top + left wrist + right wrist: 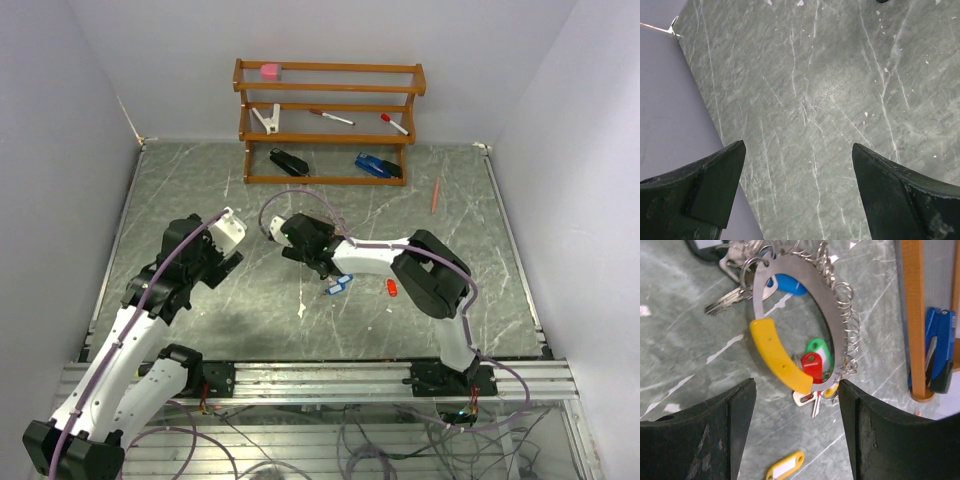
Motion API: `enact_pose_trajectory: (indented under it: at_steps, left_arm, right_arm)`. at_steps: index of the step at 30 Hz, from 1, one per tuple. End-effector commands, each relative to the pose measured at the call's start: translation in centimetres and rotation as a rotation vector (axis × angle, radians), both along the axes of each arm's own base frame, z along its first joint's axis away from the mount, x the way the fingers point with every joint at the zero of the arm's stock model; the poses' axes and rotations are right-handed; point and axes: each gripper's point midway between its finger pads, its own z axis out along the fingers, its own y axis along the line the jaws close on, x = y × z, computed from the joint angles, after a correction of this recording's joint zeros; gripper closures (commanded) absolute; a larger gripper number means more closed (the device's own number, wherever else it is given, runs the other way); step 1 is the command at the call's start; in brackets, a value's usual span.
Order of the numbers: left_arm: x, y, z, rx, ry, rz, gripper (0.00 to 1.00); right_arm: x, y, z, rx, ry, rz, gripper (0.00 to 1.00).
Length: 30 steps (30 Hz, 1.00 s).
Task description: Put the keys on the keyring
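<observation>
1. Right gripper (pixel 797 385): its two black fingers (pixel 715 440) stand apart, clamped on nothing. The lower end of the keyring (pixel 759 297), a flat silvery metal loop with a curved yellow plastic grip section (pixel 772 352), sits just ahead of and between the tips. Whether the loop's right edge touches the right-hand finger cannot be told.
2. Small wire split rings (pixel 850 325) are strung along the loop's far side.
3. Keys already gathered at the loop: a red-tagged key (pixel 812 367) and a green-tagged key (pixel 819 347) show inside its lower end, a blue-tagged key (pixel 787 284) near its top, beside bare silver keys (pixel 722 302).
4. A loose yellow label tag (pixel 785 466) lies on the table between the fingers, nearer the wrist.
5. Left gripper (pixel 797 147): jaws spread wide, holding nothing, above the bare grey-green marbled table (pixel 815 90).
6. In the overhead view, two more blue-tagged keys (pixel 338 286) and a small red tag (pixel 392 288) lie on the table beside the right arm's forearm, apart from the loop.
7. At the back stands a brown wooden rack (pixel 330 68), with a blue stapler (pixel 378 166) at its foot.
</observation>
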Motion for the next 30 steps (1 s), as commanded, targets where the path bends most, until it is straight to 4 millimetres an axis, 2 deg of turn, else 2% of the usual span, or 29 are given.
enact_pose_trajectory:
  at_steps: [1, 6, 13, 21, 26, 30]
  left_arm:
    - [0.0, -0.3, 1.0, -0.031, -0.015, -0.006, 0.01]
    - [0.1, -0.3, 0.6, -0.028, -0.008, -0.007, 0.01]
    - [0.3, -0.4, 0.0, -0.024, -0.004, -0.012, 0.01]
    - [0.6, -0.4, -0.1, -0.024, -0.003, -0.006, 0.01]
    - [0.6, -0.3, -0.2, -0.017, -0.003, -0.002, 0.01]
    - [0.6, -0.2, -0.2, -0.017, -0.007, 0.002, 0.01]
  right_arm:
    - [0.5, -1.0, -3.0, -0.07, 0.011, -0.012, 0.33]
    - [1.4, -1.9, -3.9, -0.075, 0.021, -0.051, 0.43]
    - [2.7, -2.9, -3.9, -0.072, -0.001, -0.085, 0.48]
    - [3.2, -3.0, -4.0, -0.069, 0.005, -0.096, 0.73]
    - [3.1, -3.1, -3.5, -0.048, -0.006, -0.097, 0.84]
    - [3.2, -3.0, -2.0, -0.013, -0.03, -0.105, 0.9]
